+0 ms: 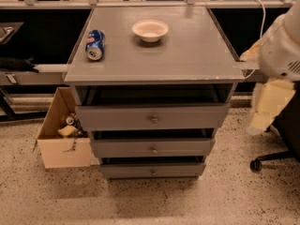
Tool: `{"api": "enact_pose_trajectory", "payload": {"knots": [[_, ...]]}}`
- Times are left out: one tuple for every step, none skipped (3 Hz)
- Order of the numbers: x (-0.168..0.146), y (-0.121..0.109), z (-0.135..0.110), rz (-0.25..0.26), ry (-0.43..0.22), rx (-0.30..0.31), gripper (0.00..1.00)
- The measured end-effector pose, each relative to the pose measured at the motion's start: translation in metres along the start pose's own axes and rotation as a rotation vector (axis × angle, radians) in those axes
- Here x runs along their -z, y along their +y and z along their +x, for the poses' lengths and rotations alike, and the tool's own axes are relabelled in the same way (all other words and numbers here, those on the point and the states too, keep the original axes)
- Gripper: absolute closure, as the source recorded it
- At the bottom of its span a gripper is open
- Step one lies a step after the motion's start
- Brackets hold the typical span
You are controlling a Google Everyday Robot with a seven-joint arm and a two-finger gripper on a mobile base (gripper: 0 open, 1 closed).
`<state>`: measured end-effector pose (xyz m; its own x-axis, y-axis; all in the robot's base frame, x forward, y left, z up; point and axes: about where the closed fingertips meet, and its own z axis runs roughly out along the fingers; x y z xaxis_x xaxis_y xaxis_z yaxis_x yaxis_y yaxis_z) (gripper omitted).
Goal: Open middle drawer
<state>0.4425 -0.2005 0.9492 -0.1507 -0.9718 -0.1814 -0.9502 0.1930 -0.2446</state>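
Plainly, in the camera view, the task is at its opening step: the approach, with no contact made. The middle drawer (131, 147) sits at 6 o'clock from the frame's centre, between the top drawer (117, 117) above and the bottom drawer (126, 170) below. Its knob (153, 150) is small, round and centred on the flat front. A dark gap shows above each front, so the drawers may stand slightly ajar, though I cannot be sure from this angle. The middle one is certainly not pulled far out.

The arm (281, 46) comes in at 3 o'clock, white and bulky, beside the cabinet's right edge. Below it hangs a cream part that I take for the gripper (266, 106), at 2 o'clock from the knob and well apart from it. It holds nothing, as far as shows; whether it is wide or narrow I cannot tell.

On the cabinet top (187, 55) a bowl (150, 30) rests toward 12 o'clock, with a can (95, 44) lying on its side at 8 o'clock from it. A cardboard box (63, 149) stands on the floor at 9 o'clock from the middle drawer, just beside the cabinet.

The next move, by my judgement, calls for swinging the gripper down and toward 8 o'clock, squaring it to the drawer front level with the knob. It must then close on that knob alone and pull straight out.
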Motion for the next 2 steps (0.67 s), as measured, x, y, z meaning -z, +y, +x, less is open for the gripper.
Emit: {"api": "enact_pose_trajectory", "payload": {"knots": [[-0.060,0.020,-0.014,-0.061,-0.029,0.103,0.00],[-0.129,0.052,-0.024,-0.149,-0.066,0.158,0.00]]}}
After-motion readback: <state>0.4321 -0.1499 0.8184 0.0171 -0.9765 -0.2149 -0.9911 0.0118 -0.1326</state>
